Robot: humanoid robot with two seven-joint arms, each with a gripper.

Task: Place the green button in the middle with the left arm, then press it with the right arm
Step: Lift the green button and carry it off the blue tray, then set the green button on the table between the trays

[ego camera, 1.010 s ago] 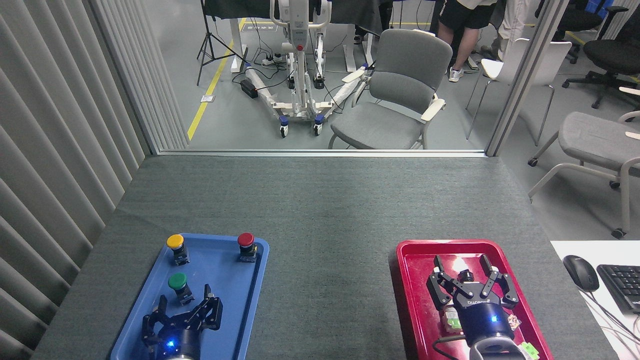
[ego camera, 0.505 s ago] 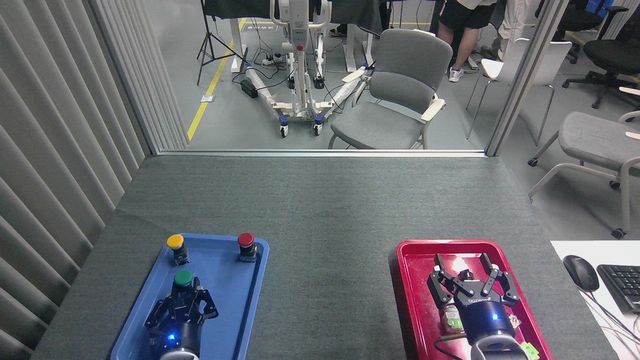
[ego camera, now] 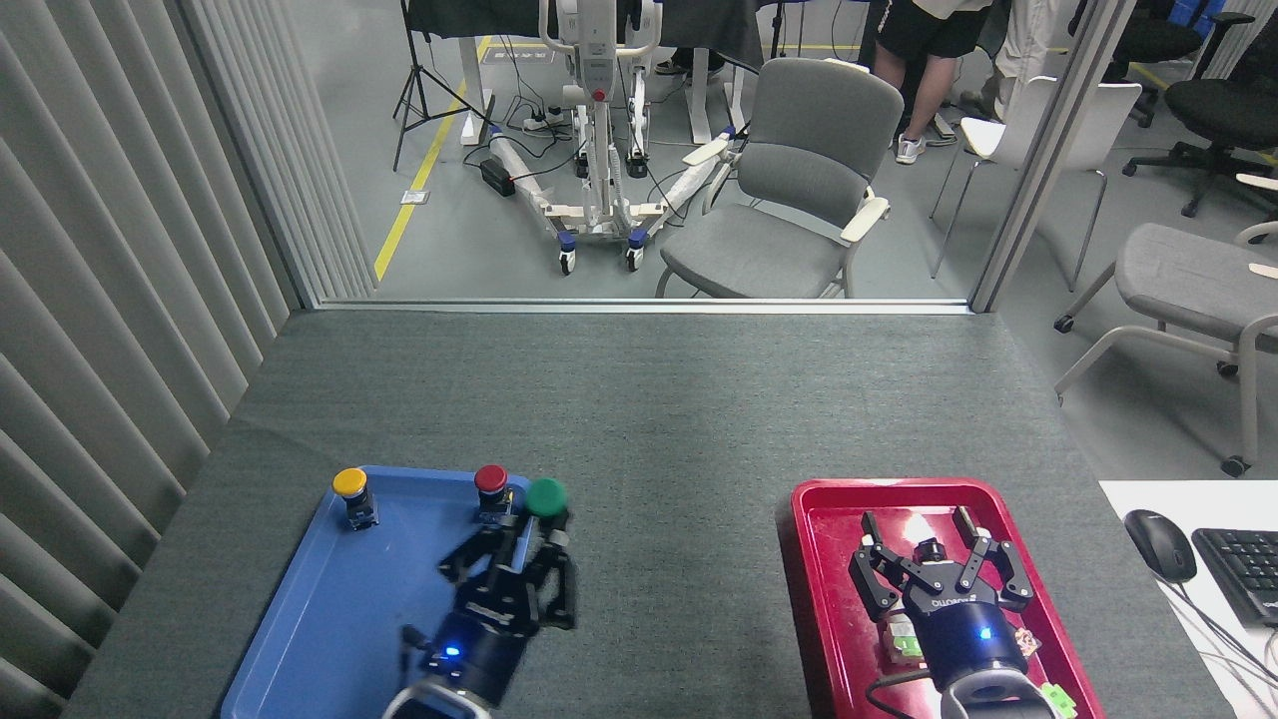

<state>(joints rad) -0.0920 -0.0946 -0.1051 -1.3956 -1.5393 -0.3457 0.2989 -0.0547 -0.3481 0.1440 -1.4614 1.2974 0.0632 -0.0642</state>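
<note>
Left gripper [ego camera: 534,539] jaws grasp the green button [ego camera: 546,497] over the blue tray's [ego camera: 300,599] right rim; right gripper [ego camera: 924,544] jaws released above the red tray [ego camera: 814,579].

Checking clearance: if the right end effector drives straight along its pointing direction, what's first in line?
The right end effector, open, points over the red tray's far rim and bare cloth table at the glass wall beyond. Height over the rim is unclear.
</note>
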